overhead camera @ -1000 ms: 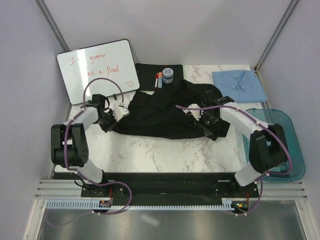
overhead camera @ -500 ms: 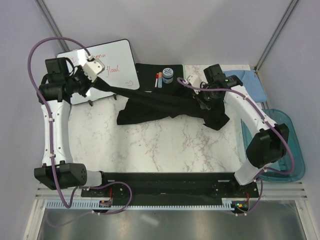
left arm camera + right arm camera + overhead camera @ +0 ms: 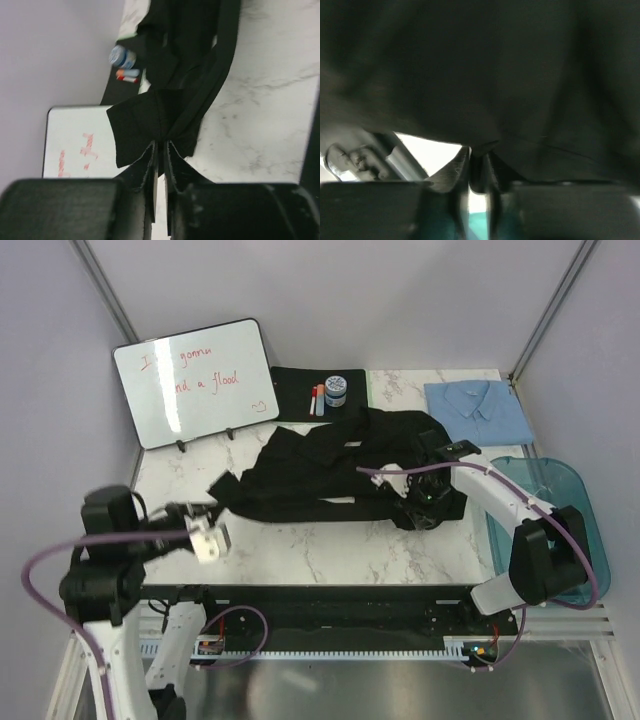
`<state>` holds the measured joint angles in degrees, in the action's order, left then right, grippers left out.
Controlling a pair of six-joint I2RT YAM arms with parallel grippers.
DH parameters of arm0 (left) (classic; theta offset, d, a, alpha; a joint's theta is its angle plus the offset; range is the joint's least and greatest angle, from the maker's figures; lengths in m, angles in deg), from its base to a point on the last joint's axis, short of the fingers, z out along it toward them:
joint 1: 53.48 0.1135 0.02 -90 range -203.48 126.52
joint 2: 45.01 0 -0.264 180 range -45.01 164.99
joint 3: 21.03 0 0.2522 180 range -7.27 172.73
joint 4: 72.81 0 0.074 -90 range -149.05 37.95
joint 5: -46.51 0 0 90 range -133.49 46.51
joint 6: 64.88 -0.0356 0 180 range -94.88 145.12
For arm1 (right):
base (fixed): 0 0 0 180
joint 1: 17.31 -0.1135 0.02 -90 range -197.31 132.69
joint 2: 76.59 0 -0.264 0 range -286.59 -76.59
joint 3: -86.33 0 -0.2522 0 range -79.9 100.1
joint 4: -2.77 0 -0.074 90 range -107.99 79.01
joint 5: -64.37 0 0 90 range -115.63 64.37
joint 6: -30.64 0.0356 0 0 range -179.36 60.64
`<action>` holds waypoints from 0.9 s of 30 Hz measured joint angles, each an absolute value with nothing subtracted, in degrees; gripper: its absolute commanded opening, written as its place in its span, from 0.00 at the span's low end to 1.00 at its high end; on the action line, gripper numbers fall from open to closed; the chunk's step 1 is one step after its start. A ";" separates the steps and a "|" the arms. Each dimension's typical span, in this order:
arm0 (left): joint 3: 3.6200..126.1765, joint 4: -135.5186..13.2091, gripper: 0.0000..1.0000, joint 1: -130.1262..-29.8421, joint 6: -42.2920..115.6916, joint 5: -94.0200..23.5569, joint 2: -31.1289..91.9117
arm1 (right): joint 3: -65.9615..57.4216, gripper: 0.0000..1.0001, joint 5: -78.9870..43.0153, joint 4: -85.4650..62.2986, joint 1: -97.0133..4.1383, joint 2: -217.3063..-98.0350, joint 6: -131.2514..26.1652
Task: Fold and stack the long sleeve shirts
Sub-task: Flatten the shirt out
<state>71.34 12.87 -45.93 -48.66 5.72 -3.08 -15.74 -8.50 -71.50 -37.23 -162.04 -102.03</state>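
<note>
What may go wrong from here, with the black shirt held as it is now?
1. The left end effector pinches only what looks like a sleeve end of the black shirt; a pull might slip it free.
2. The shirt's far edge lies near the jar and markers; dragging the cloth might knock them over.

Whiteboard (image 3: 195, 380), top line: red handwriting; "gonna" reads clearly, and the faint word before it looks like "I'm".
Whiteboard, second line: red handwriting ending in "a flood"; the word before it is partly washed out and ends in "nd".
Whiteboard, lower right corner: a small red drawn smiley.
Whiteboard, left wrist view (image 3: 75, 145): the same red writing, turned sideways and too blurred to read.
Jar (image 3: 335, 390): blue label, print too small to read.
Markers (image 3: 317, 400): lettering too small to read.
</note>
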 measured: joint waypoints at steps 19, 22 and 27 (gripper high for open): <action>49.90 -2.30 0.75 -57.08 -25.71 -2.11 24.54 | -11.07 0.53 -5.66 -77.20 -31.07 -165.49 -103.26; 54.97 -10.43 0.73 -57.87 -19.00 -5.69 35.89 | -8.16 0.52 -5.57 -77.01 -29.06 -168.99 -100.72; 62.53 -17.10 0.70 -60.75 -12.77 -10.32 49.07 | -7.85 0.54 -5.09 -76.26 -29.06 -172.51 -97.44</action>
<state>62.53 -17.10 -60.75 -12.77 -10.32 49.07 -7.85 -5.09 -76.26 -29.06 -172.51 -97.44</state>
